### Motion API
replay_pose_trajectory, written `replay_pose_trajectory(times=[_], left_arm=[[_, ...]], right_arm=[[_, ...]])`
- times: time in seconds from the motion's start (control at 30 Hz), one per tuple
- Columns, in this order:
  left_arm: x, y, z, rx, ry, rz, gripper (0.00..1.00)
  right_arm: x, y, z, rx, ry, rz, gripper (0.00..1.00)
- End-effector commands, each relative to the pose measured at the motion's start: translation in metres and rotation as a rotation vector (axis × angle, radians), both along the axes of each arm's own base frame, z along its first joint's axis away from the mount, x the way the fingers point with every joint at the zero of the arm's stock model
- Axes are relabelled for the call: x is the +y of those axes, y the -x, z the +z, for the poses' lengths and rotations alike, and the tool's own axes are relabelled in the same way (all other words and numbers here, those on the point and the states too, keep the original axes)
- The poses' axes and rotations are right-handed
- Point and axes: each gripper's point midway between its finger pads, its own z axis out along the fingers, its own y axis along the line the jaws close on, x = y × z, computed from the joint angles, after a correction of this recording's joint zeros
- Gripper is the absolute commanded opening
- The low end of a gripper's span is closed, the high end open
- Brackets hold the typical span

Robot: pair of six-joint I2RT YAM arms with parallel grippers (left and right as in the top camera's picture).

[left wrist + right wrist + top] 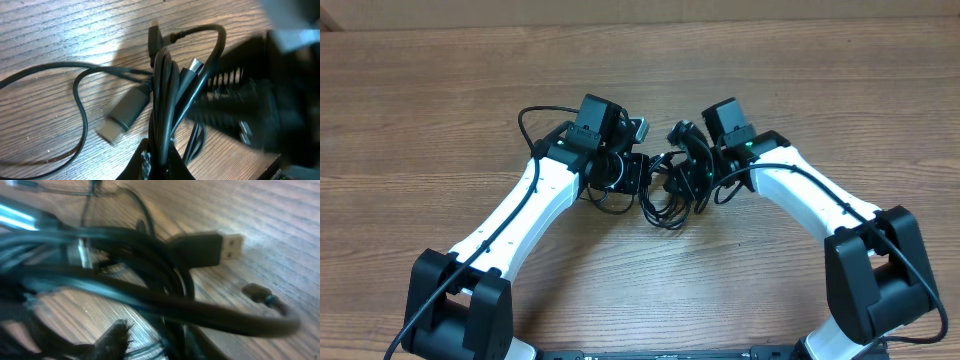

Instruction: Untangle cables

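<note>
The cables [665,195] are a tangle of thin black cords held up above the wooden table, between my two grippers. My left gripper [162,161] is shut on a bundle of the black strands [162,95], which run up from between its fingers. A silvery-grey plug [121,118] lies just left of that bundle. In the right wrist view the cables [150,297] cross in front of my right gripper [160,342]. One finger [116,337] stands left of the strands and the other stands right of them, all of it blurred. A black USB plug [207,247] points right.
Both white arms reach in from the near edge and meet at the middle, the left gripper [636,178] and the right gripper [688,178] close together. A small dark plug [257,292] lies on the wood. One loose cord [75,100] loops out to the left.
</note>
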Motion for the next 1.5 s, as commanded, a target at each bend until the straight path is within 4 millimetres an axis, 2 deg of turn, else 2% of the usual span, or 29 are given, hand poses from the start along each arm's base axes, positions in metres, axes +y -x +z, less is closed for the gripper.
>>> replay_pose_trajectory(times=[0.0, 0.1, 0.17, 0.23, 0.33, 0.43, 0.53, 0.67, 0.77, 0.9, 1.0, 1.13, 1.2, 1.27, 1.37, 1.47], left_arm=[[-0.003, -0.002, 0.006, 0.014, 0.026, 0.028, 0.04], [0.018, -0.011, -0.004, 0.053, -0.055, 0.193, 0.04], [0.035, -0.016, -0.010, 0.059, -0.123, 0.294, 0.04], [0.053, -0.022, -0.015, 0.046, -0.199, 0.384, 0.04], [0.067, -0.026, -0.018, 0.037, -0.253, 0.469, 0.04], [0.069, -0.026, -0.022, 0.065, -0.254, 0.524, 0.04], [0.070, -0.027, -0.027, 0.092, -0.252, 0.575, 0.04], [0.063, -0.025, -0.040, 0.137, -0.239, 0.552, 0.04], [0.044, -0.016, -0.052, 0.195, -0.191, 0.443, 0.04], [0.020, -0.004, -0.062, 0.235, -0.122, 0.262, 0.04], [0.003, 0.003, -0.063, 0.245, -0.057, 0.152, 0.04], [-0.011, 0.010, -0.055, 0.242, 0.024, 0.045, 0.04], [-0.012, 0.012, -0.055, 0.240, 0.026, 0.027, 0.04], [-0.011, 0.015, -0.056, 0.245, 0.020, 0.017, 0.04], [-0.009, 0.018, -0.057, 0.262, 0.011, 0.015, 0.04], [-0.008, 0.017, -0.056, 0.257, 0.014, 0.016, 0.04]], right_arm=[[-0.008, 0.004, -0.014, 0.040, 0.059, -0.060, 0.04], [-0.008, 0.006, -0.008, 0.099, 0.032, -0.129, 0.04], [-0.001, 0.011, 0.005, 0.131, -0.038, -0.107, 0.04], [0.009, 0.018, 0.029, 0.156, -0.154, -0.071, 0.04], [0.021, 0.030, 0.074, 0.146, -0.347, 0.033, 0.04], [0.025, 0.043, 0.117, 0.113, -0.511, 0.130, 0.04], [0.022, 0.052, 0.148, 0.073, -0.629, 0.199, 0.04], [0.016, 0.053, 0.171, 0.070, -0.751, 0.230, 0.04], [0.012, 0.049, 0.187, 0.032, -0.831, 0.265, 0.04], [0.004, 0.034, 0.195, -0.029, -0.849, 0.253, 0.04], [-0.004, 0.019, 0.198, -0.043, -0.848, 0.202, 0.04], [-0.017, -0.009, 0.192, -0.034, -0.789, 0.036, 0.04], [-0.029, -0.029, 0.186, -0.023, -0.746, -0.097, 0.04], [-0.044, -0.049, 0.178, -0.011, -0.702, -0.250, 0.04], [-0.080, -0.083, 0.155, -0.049, -0.570, -0.526, 0.04], [-0.116, -0.098, 0.130, -0.078, -0.414, -0.743, 0.04]])
